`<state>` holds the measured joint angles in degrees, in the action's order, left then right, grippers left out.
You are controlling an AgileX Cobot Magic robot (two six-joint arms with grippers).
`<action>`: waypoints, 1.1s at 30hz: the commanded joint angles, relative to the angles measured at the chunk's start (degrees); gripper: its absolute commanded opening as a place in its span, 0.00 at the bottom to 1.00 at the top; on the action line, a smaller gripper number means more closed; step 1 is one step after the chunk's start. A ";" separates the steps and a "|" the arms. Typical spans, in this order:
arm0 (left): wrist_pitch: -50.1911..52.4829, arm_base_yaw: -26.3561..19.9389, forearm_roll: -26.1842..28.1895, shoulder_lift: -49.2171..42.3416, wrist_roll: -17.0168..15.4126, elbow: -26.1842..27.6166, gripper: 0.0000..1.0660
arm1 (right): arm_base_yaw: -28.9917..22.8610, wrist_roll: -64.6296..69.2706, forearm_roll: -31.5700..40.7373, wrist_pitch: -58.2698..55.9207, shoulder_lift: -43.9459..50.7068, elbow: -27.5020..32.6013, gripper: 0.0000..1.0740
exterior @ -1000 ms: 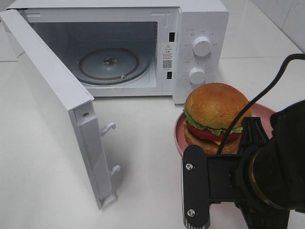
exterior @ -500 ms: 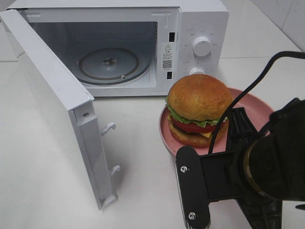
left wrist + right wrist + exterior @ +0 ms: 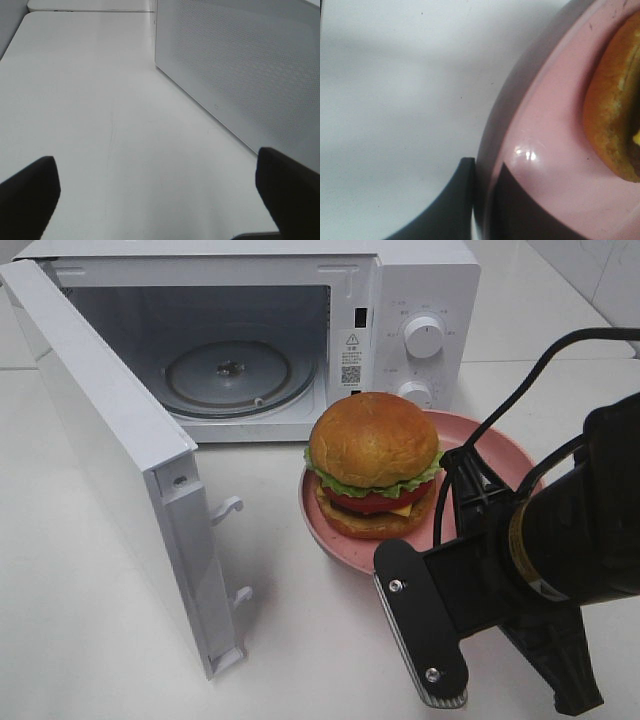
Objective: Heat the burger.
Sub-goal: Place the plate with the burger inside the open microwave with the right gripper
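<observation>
Where the burger (image 3: 373, 455) sits: on the pink plate (image 3: 322, 530), on the part away from the right gripper's fingertips, bun dome up; outside the oven, just short of its open mouth
Right gripper (image 3: 481, 200): narrow, pinched on the near rim of the plate; one dark finger (image 3: 452, 205) against the outside of the rim, the other finger (image 3: 520, 217) lying on the plate's upper face
Burger from the right wrist: bottom bun edge and a bit of yellow cheese show just beyond the pinch, apart from both fingers
Plate and table: cannot tell whether the plate rests on the white table (image 3: 300, 640) or is held just clear of it
Left gripper (image 3: 157, 197): spread wide, gripping nothing; fingertips (image 3: 27, 197) low over the table, bare white surface between them
Microwave (image 3: 420, 280): white, beyond the burger from the right gripper, its front near the plate's far rim
Door (image 3: 110, 440): swung wide open, off to the left of the right gripper, well apart from the plate; its dotted panel (image 3: 240, 65) stands ahead of the left gripper, apart from the fingertips
Turntable (image 3: 228, 375): round glass tray in the cavity, beyond the burger and leftward from the right gripper
Knobs (image 3: 423, 335): two on the control panel, straight beyond the plate; lower one just past the bun top
</observation>
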<state>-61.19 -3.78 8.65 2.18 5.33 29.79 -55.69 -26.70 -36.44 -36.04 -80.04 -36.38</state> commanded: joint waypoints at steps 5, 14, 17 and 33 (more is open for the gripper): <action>-0.11 -0.23 0.46 0.00 0.17 -0.17 0.94 | 6.02 -17.02 4.53 5.96 0.69 0.11 0.00; -0.11 -0.23 0.46 0.00 0.17 -0.17 0.94 | 11.86 -32.49 12.49 10.49 0.69 -1.03 0.00; -0.11 -0.23 0.46 0.00 0.17 -0.17 0.94 | 14.15 -39.42 18.05 11.17 0.69 -2.23 0.00; -0.11 -0.23 0.46 0.00 0.17 -0.17 0.94 | 22.63 -65.32 32.77 13.12 0.69 -6.76 0.00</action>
<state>-61.19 -3.78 8.65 2.18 5.33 29.79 -33.40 -90.93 -4.81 -26.99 -80.16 -42.11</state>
